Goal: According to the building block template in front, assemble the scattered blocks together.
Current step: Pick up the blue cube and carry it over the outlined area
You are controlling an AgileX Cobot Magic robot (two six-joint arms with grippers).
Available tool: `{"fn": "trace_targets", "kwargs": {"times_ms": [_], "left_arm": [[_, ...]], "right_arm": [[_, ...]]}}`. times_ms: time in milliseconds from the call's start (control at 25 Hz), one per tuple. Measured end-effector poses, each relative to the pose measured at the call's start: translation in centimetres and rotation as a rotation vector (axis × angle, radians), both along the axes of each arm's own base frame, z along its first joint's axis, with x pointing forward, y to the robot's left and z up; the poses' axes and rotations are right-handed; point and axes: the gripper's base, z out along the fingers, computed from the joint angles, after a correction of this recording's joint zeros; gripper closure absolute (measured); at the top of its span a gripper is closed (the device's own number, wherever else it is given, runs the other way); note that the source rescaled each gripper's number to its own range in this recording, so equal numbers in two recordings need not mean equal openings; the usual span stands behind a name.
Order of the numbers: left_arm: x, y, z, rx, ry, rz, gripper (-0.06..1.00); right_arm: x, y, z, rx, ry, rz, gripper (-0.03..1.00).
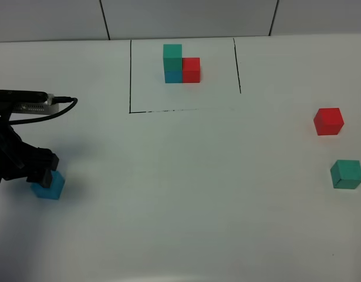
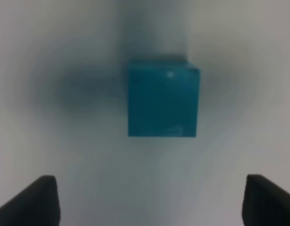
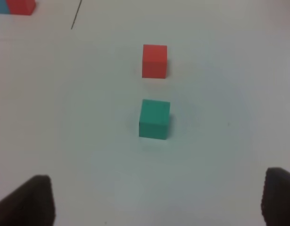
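Observation:
The template (image 1: 181, 64) stands at the back centre: green atop blue, with red alongside, inside a thin black outline (image 1: 130, 76). The loose blue cube (image 1: 49, 185) lies on the table at the left. My left gripper (image 1: 42, 175) hovers right at it, open. In the left wrist view the blue cube (image 2: 162, 100) sits just ahead of the spread fingertips (image 2: 38, 200), not between them. The loose red cube (image 1: 328, 121) and green cube (image 1: 346, 174) lie at the far right. The right wrist view shows both cubes, red (image 3: 154, 60) and green (image 3: 154, 118), ahead of my open, empty right gripper (image 3: 156, 202).
The white table (image 1: 186, 194) meets a grey panelled wall (image 1: 186, 17) at the back. A black cable (image 1: 63, 106) loops from the left arm. A corner of the template (image 3: 15, 5) shows in the right wrist view. The right arm is outside the exterior view.

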Motion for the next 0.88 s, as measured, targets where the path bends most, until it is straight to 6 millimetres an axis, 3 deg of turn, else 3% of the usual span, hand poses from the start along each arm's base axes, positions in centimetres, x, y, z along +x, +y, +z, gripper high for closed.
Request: {"fn": "trace_targets", "kwargs": {"times_ms": [520, 880], "left_arm": [[2.3, -0.5, -5.0, -0.024, 0.024, 0.020, -0.06], [2.7, -0.6, -6.5, -0.023, 0.048, 0.023, -0.06]], "right_arm": [[0.0, 0.0, 0.0, 0.000, 0.000, 0.000, 0.15], [0.0, 0.0, 0.0, 0.000, 0.000, 0.000, 0.15]]}}
